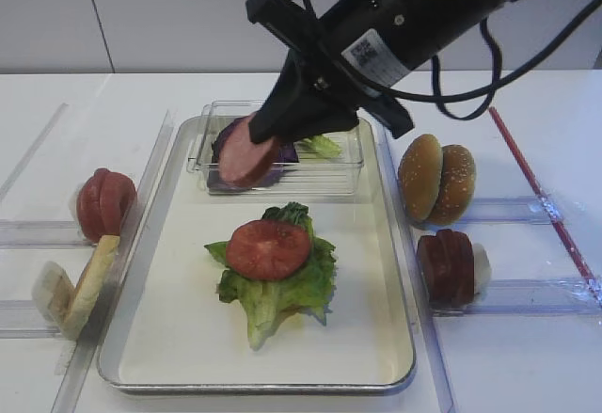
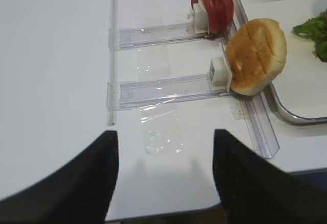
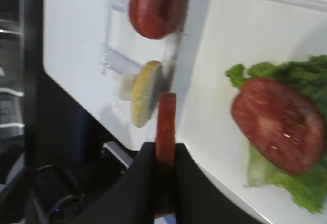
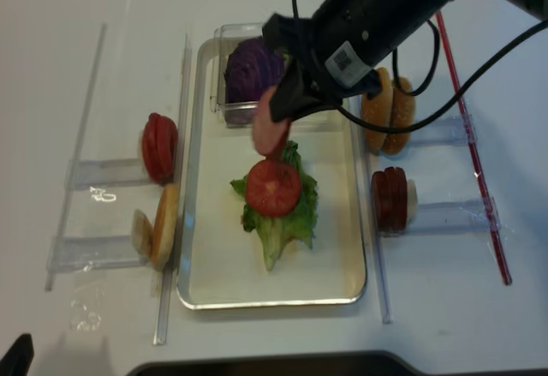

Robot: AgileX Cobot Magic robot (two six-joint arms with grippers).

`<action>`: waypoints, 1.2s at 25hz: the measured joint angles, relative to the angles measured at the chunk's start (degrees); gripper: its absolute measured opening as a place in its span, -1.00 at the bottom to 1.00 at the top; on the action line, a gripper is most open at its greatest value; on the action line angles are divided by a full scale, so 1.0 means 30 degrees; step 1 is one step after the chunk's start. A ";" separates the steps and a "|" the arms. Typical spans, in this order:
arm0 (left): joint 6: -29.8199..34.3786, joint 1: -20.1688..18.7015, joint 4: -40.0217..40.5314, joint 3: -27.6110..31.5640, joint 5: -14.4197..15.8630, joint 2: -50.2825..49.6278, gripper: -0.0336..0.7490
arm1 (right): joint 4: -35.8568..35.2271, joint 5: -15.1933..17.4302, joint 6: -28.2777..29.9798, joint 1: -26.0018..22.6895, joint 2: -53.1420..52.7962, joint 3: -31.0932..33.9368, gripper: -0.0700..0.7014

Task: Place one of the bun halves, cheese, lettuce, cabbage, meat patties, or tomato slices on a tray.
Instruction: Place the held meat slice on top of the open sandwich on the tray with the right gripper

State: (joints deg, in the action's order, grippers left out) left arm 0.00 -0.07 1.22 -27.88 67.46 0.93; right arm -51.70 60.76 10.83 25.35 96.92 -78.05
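While lettuce [image 1: 277, 286] and a tomato slice [image 1: 268, 248] already lay stacked mid-tray [image 1: 169, 338], the right gripper [image 1: 273, 131] hung over the tray's far end with its jaws closed on a meat patty [image 1: 249, 154]. The wrist view showed the disc [image 3: 165, 127] pinched edge-on between the black jaws, clear of the tray floor. From overhead, the patty [image 4: 271, 128] hovered just beyond the stacked tomato [image 4: 273, 187], in front of the clear box [image 1: 348, 168] holding the purple cabbage [image 4: 253, 66].

The left gripper [image 2: 163, 152] waited apart over the bare desk [image 2: 56, 55], jaws spread and holding nothing, near the rack of spare tomato slices [image 2: 214, 4] and a bun half [image 2: 255, 55].

To the right of the tray, two bun halves [image 1: 437, 182] and more patties [image 1: 447, 267] stood upright in their plastic rails.

By the look of it, the job was partly done: two items were down, a third was lifted and carried over the tray but not yet lowered or let go. What seemed left was to bring the patty down, most likely onto the tomato, and open the jaws. Held on edge, it would probably need tilting flat first, or it might roll off the slice.
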 joint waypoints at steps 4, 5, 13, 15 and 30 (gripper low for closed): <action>0.0000 0.0013 0.0000 0.0000 0.0000 0.0000 0.15 | -0.6396 -0.0219 0.5012 -0.0222 0.1095 0.1241 -0.53; 0.0000 0.0013 0.0000 0.0000 0.0000 0.0000 0.15 | -0.7971 -0.0054 0.6039 -0.0222 0.1392 0.1576 -0.53; 0.0000 0.0013 0.0000 0.0000 0.0000 0.0000 0.15 | -1.4888 0.1987 1.1808 -0.0264 0.3761 0.2458 -0.53; 0.0000 0.0013 0.0000 0.0000 0.0000 0.0000 0.15 | -1.5001 0.1947 1.2042 -0.0418 0.3953 0.2454 -0.53; 0.0000 0.0013 0.0000 0.0000 0.0000 0.0000 0.15 | -1.4968 0.1904 1.3853 -0.2276 0.3021 0.7390 -0.53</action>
State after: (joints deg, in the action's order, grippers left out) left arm 0.00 -0.03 1.22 -27.88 67.46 0.93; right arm -96.60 66.47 52.38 18.52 105.98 -55.88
